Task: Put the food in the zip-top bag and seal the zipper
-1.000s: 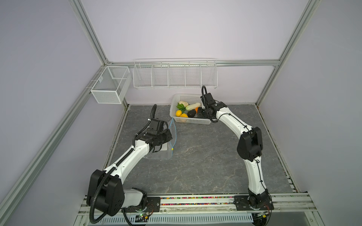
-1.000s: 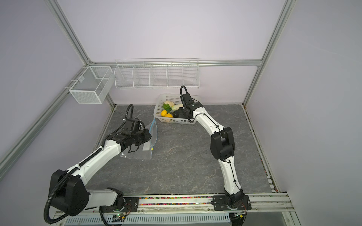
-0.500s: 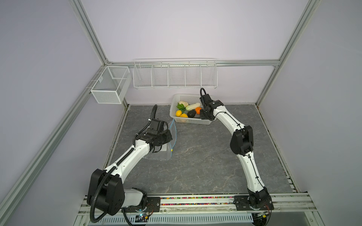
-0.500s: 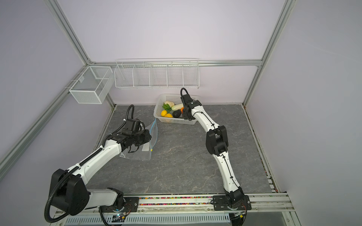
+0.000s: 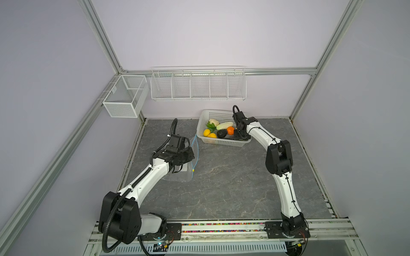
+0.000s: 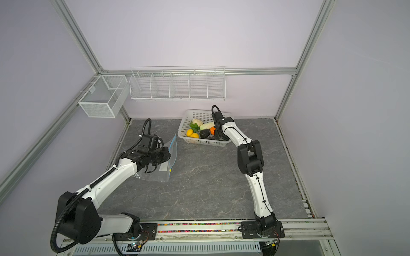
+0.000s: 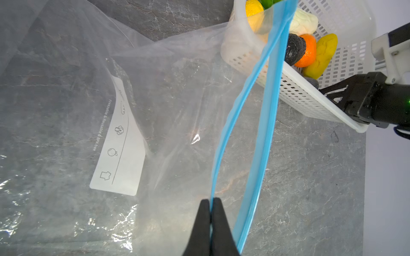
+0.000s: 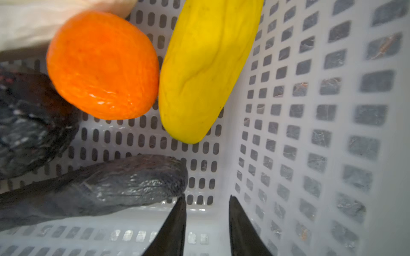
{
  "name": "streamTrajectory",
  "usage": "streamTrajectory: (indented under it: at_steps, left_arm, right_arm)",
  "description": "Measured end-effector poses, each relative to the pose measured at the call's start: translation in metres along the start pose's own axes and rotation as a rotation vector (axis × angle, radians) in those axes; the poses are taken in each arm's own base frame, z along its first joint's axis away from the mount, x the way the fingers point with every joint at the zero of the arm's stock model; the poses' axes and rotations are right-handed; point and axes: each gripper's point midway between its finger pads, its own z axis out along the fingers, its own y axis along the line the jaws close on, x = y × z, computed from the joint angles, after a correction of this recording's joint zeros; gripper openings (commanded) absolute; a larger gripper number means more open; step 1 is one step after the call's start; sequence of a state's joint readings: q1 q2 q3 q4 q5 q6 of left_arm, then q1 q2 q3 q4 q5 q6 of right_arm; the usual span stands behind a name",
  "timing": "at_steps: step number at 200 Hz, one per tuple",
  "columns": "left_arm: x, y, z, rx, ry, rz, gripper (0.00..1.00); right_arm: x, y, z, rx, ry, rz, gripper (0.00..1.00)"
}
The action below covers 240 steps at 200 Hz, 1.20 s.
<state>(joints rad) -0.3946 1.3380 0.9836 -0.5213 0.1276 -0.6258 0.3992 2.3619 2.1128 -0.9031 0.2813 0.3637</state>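
The clear zip-top bag (image 5: 185, 171) (image 6: 155, 175) (image 7: 155, 106) lies on the left of the grey table. My left gripper (image 7: 210, 200) (image 5: 190, 155) is shut on one lip of its blue zipper (image 7: 230, 137), holding the mouth parted. The yellow slider (image 5: 193, 170) hangs at the near end. The food lies in the white basket (image 5: 221, 141) (image 8: 310, 110): orange (image 8: 102, 66) (image 5: 230, 130), yellow pepper (image 8: 204, 66), avocado (image 5: 221, 133), lemons (image 5: 207, 132), cabbage (image 5: 224, 125), cauliflower (image 5: 213, 122). My right gripper (image 8: 206, 197) (image 5: 239, 135) is open inside the basket, beside a dark piece (image 8: 99, 188).
A wire rack (image 5: 198, 85) hangs on the back wall, and a mesh box (image 5: 124, 97) hangs on the left frame. The basket stands against the back wall. Grey tabletop (image 5: 221, 188) stretches between the two arms.
My right gripper has sunk into the near right end of the basket and its jaws have narrowed slightly. The left arm and the bag have stayed put.
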Motion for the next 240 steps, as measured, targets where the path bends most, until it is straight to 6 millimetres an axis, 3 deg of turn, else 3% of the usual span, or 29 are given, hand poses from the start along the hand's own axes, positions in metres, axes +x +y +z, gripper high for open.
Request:
streamTrajectory:
  at_steps: [79, 155, 203, 240]
  left_arm:
    - [0.000, -0.001, -0.006, 0.008, -0.005, 0.009, 0.00]
    - [0.007, -0.006, -0.007, 0.039, 0.031, 0.008, 0.00]
    - [0.009, -0.010, -0.005, 0.048, 0.041, -0.012, 0.00]
    - [0.011, -0.027, -0.003, 0.064, 0.050, 0.002, 0.00]
  right_arm:
    - [0.031, -0.032, -0.039, 0.045, -0.041, -0.018, 0.35]
    - [0.075, -0.064, -0.039, 0.095, -0.006, -0.010, 0.36]
    - [0.081, -0.045, -0.055, -0.010, -0.028, -0.016, 0.39]
    - [0.080, 0.007, -0.076, -0.230, -0.067, -0.056, 0.41]
